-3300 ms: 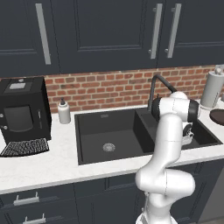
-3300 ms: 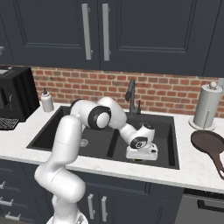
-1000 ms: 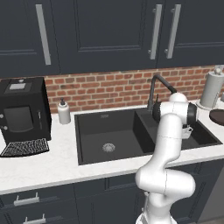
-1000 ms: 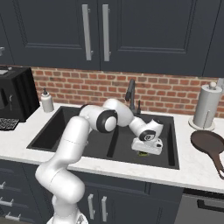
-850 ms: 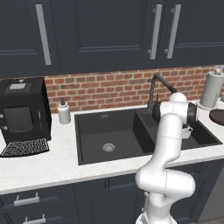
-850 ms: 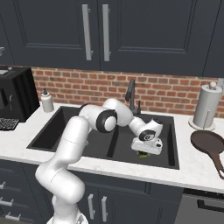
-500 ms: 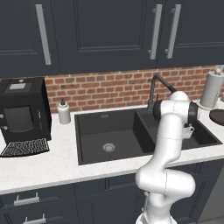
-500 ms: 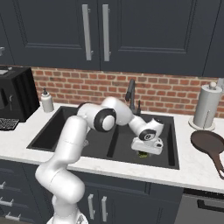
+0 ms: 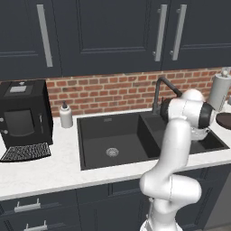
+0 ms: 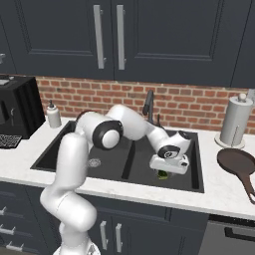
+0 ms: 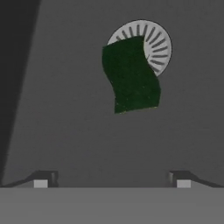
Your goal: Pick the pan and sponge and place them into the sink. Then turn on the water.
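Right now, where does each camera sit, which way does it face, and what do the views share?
Left base view: behind-left, looking forward and down at the sink; the arm rises at lower right.
Right base view: behind-right, same counter; the arm reaches into the right basin, the pan on the counter.
Hand view: looks down past the open gripper at the sponge over the drain.
Right base and hand views share the sponge.
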